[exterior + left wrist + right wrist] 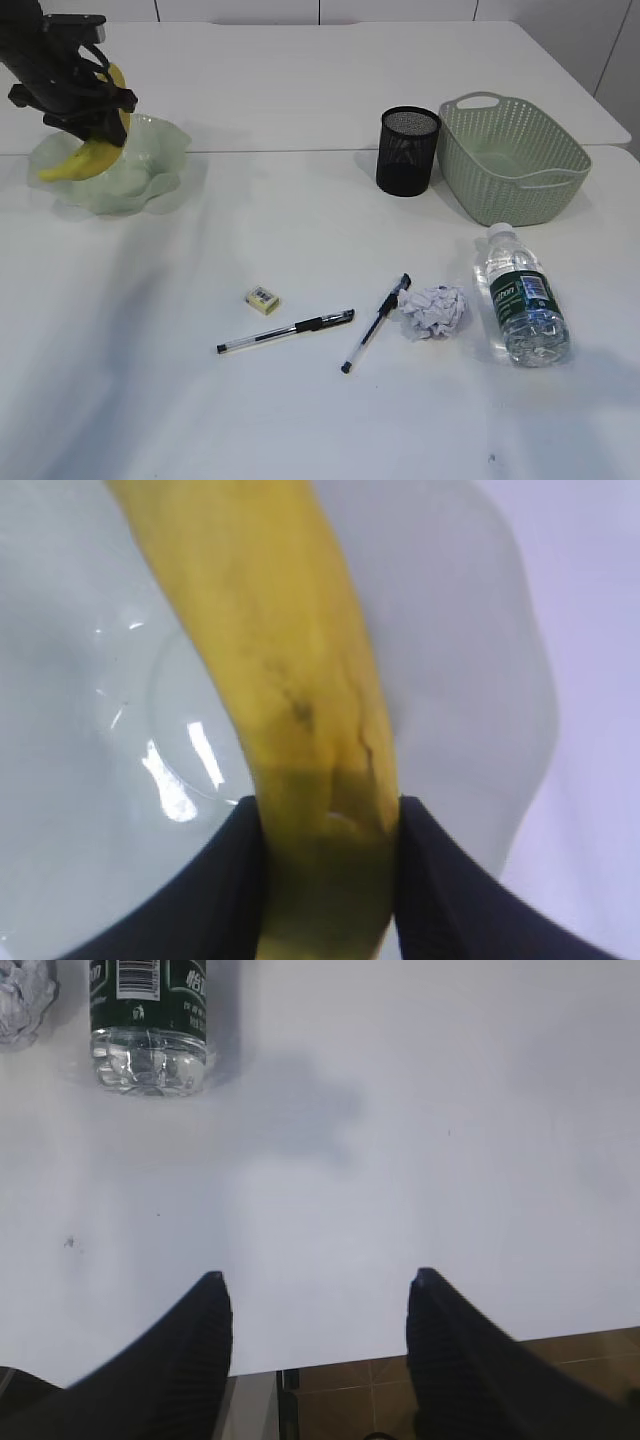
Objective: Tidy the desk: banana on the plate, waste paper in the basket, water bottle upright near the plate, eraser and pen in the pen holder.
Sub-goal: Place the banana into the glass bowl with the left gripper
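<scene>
Glossy, translucent pale-green plate (90, 730) catching highlights; banana (290, 670) skin matt yellow, lightly speckled. Desk (300, 420) smooth, matt white. Bottle (520, 300) clear shiny plastic, paper ball (435, 311) crinkled, holder (407, 150) black mesh.

The robot's left arm (45, 60) is black all over. It looks chunky, made of blocky parts joined together, with a flat black piece on top. A thin black cable curves along its side. At its end is the black left gripper (100, 122). Up close, its two fingers (205, 900) are dark, smooth and a little shiny, with rounded edges. The right gripper's two fingers (190, 1350) are black too, wide at the bottom and narrow at the tips, with fine ridges across them.
</scene>
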Controlling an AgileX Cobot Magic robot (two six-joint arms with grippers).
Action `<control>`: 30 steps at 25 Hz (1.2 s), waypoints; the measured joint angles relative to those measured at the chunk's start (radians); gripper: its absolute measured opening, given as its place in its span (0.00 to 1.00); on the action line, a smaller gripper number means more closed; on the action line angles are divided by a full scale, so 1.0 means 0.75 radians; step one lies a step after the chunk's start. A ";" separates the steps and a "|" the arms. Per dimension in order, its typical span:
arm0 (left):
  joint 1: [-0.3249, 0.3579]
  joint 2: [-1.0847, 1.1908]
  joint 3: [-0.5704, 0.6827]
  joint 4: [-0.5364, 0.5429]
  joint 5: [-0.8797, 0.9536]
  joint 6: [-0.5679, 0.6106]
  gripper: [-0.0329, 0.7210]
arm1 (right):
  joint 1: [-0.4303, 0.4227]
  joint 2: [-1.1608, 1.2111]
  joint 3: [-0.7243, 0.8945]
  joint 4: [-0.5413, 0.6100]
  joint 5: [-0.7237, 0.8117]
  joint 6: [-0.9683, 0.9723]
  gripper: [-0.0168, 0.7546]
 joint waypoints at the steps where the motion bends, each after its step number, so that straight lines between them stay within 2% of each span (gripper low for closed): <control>1: 0.000 0.000 -0.005 -0.014 0.000 0.000 0.37 | 0.000 0.000 0.000 0.000 0.000 0.000 0.57; 10: 0.000 0.000 -0.031 -0.125 -0.091 0.000 0.37 | 0.000 0.000 0.000 0.000 -0.003 0.000 0.57; 30: 0.000 0.077 -0.037 -0.142 -0.137 0.014 0.37 | 0.000 0.000 0.000 -0.003 -0.038 0.000 0.57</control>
